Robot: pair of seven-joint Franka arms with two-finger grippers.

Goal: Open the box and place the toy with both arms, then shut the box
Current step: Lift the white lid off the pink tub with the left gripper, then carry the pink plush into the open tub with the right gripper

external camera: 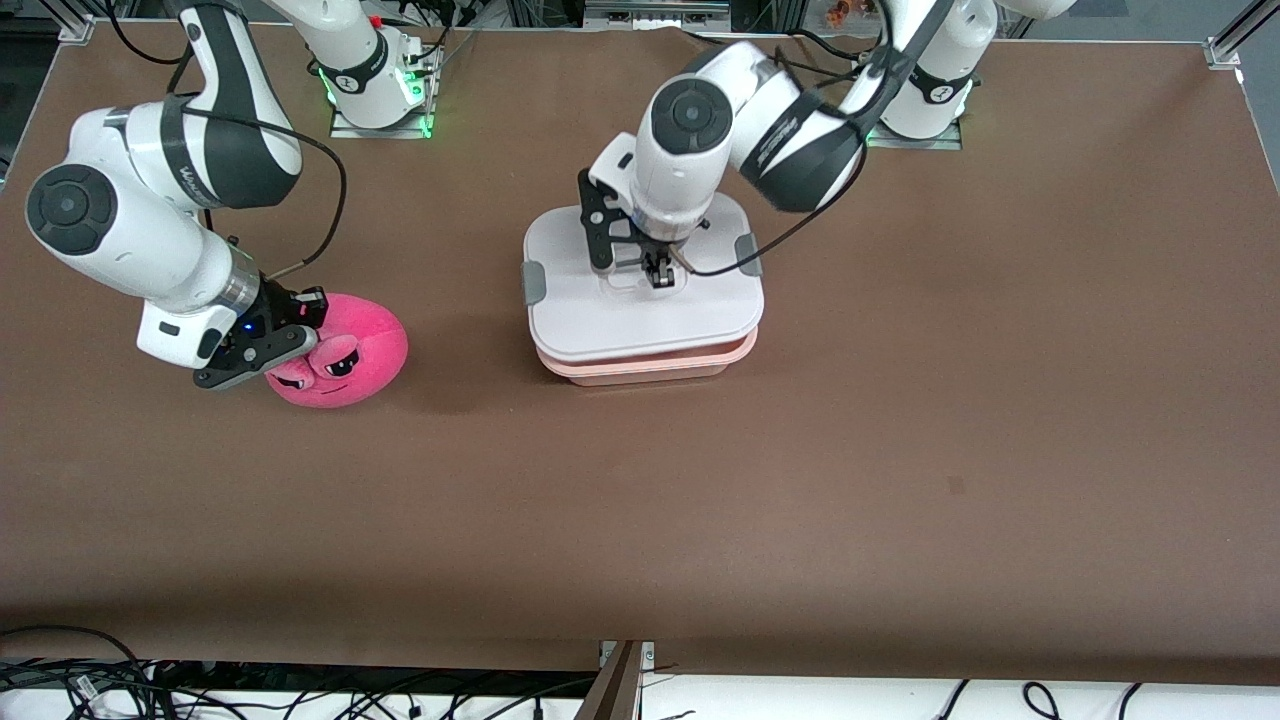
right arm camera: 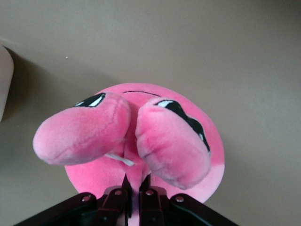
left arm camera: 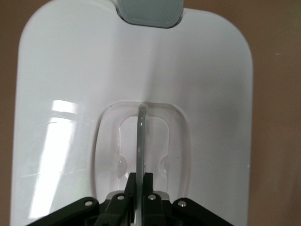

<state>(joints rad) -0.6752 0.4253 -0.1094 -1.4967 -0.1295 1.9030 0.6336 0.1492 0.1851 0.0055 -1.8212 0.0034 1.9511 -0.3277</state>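
Observation:
The box (external camera: 650, 366) stands mid-table, its translucent pinkish body under a flat white lid (external camera: 600, 310) with grey side clips (external camera: 533, 283). My left gripper (external camera: 658, 276) is over the lid's middle, shut on the clear handle, which stands upright in its recess. In the left wrist view the black fingers (left arm camera: 141, 181) pinch the handle (left arm camera: 141, 136) on the lid (left arm camera: 66, 75). The bright-pink toy (external camera: 350, 352) is held above the table toward the right arm's end. My right gripper (external camera: 288, 338) is shut on the toy's plush, seen pinched in the right wrist view (right arm camera: 138, 184) below the toy's flaps (right arm camera: 174, 141).
Brown table (external camera: 900, 420) all round. The arm bases stand along the table's edge farthest from the front camera. A bit of the box's edge (right arm camera: 4, 80) shows in the right wrist view. Cables hang below the table edge nearest the front camera.

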